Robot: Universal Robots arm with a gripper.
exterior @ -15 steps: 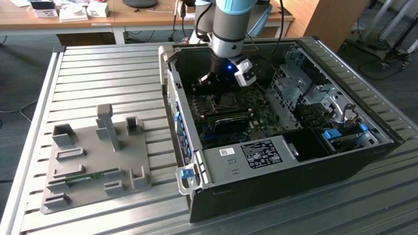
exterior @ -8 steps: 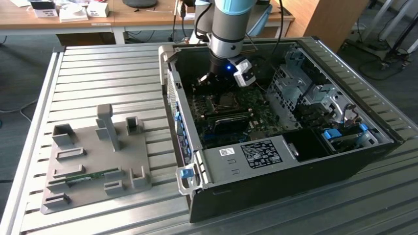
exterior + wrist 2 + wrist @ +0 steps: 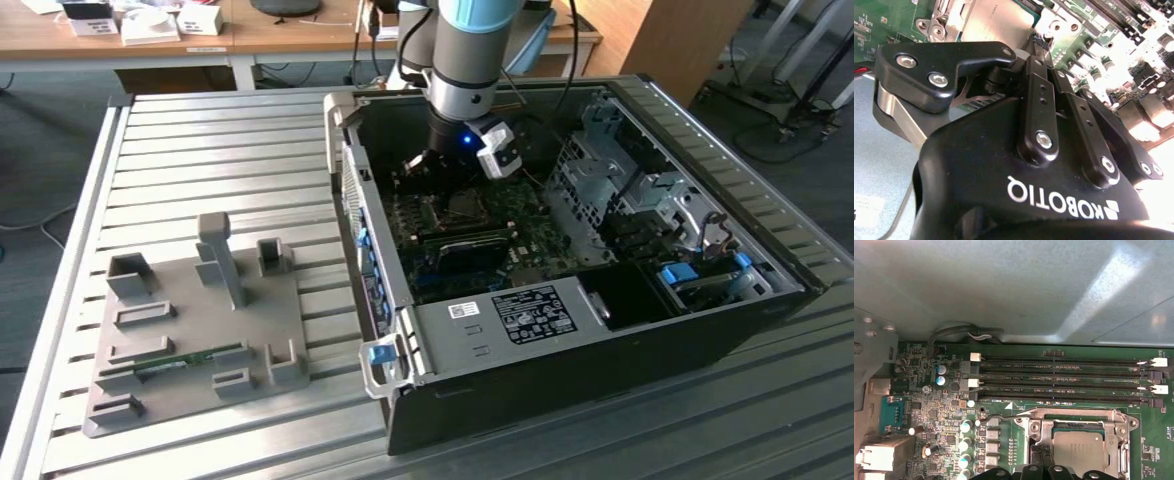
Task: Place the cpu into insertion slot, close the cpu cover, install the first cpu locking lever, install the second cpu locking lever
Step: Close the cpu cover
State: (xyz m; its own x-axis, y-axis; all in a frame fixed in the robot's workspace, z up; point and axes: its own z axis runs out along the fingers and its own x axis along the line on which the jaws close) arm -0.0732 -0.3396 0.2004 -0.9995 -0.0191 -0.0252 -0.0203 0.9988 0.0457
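The cpu (image 3: 1081, 452) lies flat in its socket on the green motherboard, silvery-grey top up; it also shows as the cpu (image 3: 999, 20) and as a small square cpu (image 3: 467, 207) inside the open computer case. The cpu cover (image 3: 1074, 415) lies down around it as a metal frame. A thin wire locking lever (image 3: 999, 417) runs along the socket's edge beside the memory slots. My gripper (image 3: 1040, 460) is shut, its tips just off the socket's side, with nothing seen between them. In the second wrist view the gripper (image 3: 1040, 42) points at the socket's edge. In the exterior view the gripper (image 3: 430, 180) hangs low inside the case.
Several long memory slots (image 3: 1064, 375) run past the socket, with the case's grey wall (image 3: 1004, 285) beyond them. In the exterior view a drive cage (image 3: 627, 180) fills the case's right, and a grey fixture plate (image 3: 200, 320) lies on the slatted table at the left.
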